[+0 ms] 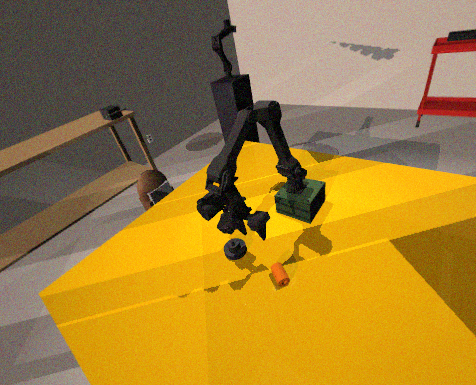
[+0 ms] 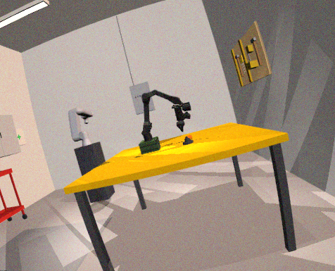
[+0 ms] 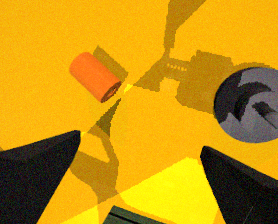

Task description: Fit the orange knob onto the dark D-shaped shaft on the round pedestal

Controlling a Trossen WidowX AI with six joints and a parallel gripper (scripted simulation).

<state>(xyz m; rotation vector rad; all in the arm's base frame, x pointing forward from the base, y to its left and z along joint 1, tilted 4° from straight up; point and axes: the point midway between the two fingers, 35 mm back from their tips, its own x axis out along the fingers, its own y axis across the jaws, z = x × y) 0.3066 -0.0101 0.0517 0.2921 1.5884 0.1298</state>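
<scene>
The orange knob (image 1: pixel 280 274) (image 2: pixel 189 136) (image 3: pixel 95 76) lies on its side on the yellow table. In the wrist view its end with the hole faces down and to the right. The round dark pedestal (image 1: pixel 228 254) (image 2: pixel 187 142) (image 3: pixel 247 131) stands near the knob, apart from it, with nothing fitted on its shaft; it is cut off at the wrist view's right edge. My gripper (image 1: pixel 255 235) (image 2: pixel 181 129) (image 3: pixel 142 144) is wide open and empty, above the table. In the wrist view the knob is beyond the left fingertip and the pedestal beyond the right one. The shaft's flat side cannot be made out.
The arm stands on a green block (image 1: pixel 301 202) (image 2: pixel 150 146) (image 3: pixel 125 216) on the yellow table (image 1: pixel 146 343) (image 2: pixel 212 150). Shadows of the arm fall around the knob and pedestal. A wooden bench (image 1: pixel 56 140) and a red cart (image 1: pixel 461 105) stand away from the table.
</scene>
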